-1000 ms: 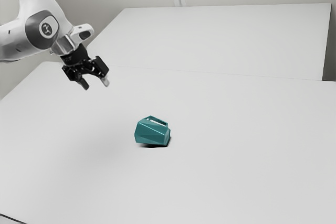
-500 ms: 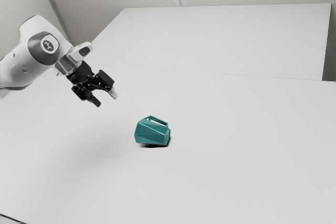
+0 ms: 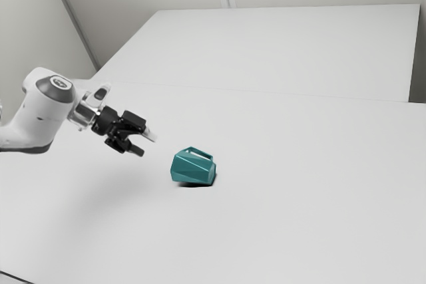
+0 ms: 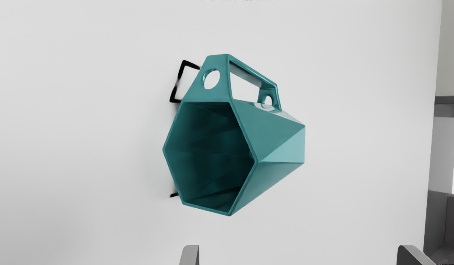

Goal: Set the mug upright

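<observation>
My black gripper [image 3: 148,143] hangs over the table in the exterior view, a short way to the exterior view's left of the mug, tilted toward it and not touching it. The teal faceted mug [image 3: 193,168] lies on its side with its handle upward. In the wrist view the open mouth of the mug [image 4: 238,158] faces my hand, and its looped handle stands off one side. The gripper [image 4: 298,255] is open, its two fingertips wide apart with nothing between them.
The white tabletop [image 3: 286,197] stretches around the mug. A second white surface [image 3: 286,51] lies beyond it, in front of pale walls. Grey structures [image 4: 442,217] stand past the table's edge in the wrist view.
My gripper has come down and toward the exterior view's right, closer to the mug, and has tipped to a flatter angle. The mug has stayed where it was.
</observation>
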`<control>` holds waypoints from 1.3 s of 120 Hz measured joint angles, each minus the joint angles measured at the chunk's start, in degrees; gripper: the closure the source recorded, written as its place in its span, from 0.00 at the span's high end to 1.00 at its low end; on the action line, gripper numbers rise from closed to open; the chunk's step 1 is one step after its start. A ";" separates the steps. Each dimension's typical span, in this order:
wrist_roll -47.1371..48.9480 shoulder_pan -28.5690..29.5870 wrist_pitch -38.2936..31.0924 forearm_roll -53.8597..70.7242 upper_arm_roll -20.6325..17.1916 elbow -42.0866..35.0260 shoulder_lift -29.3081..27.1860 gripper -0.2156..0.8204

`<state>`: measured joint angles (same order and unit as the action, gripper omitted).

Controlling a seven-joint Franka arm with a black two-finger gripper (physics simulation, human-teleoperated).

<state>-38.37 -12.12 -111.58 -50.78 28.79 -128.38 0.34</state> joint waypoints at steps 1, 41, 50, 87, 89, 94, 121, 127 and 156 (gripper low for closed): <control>-0.31 0.08 0.12 -0.33 0.02 -0.02 0.11 0.77; -10.90 0.26 3.06 -9.28 0.04 0.52 5.61 0.77; -12.73 0.15 3.32 -10.72 0.04 0.70 6.64 0.77; -18.32 0.23 3.83 -14.82 -0.46 2.36 11.08 0.77; -18.55 0.23 3.84 -14.97 -0.52 2.49 11.32 0.77; -19.12 0.20 3.88 -15.53 -0.70 2.74 11.87 0.76; -21.57 0.08 4.44 -18.03 -1.31 4.13 14.73 0.76; -22.01 0.07 4.62 -18.41 -1.61 4.85 15.53 0.76; -23.66 0.14 5.13 -20.51 -3.17 6.50 17.80 0.71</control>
<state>-62.03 -11.98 -106.45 -71.29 25.62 -121.88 18.14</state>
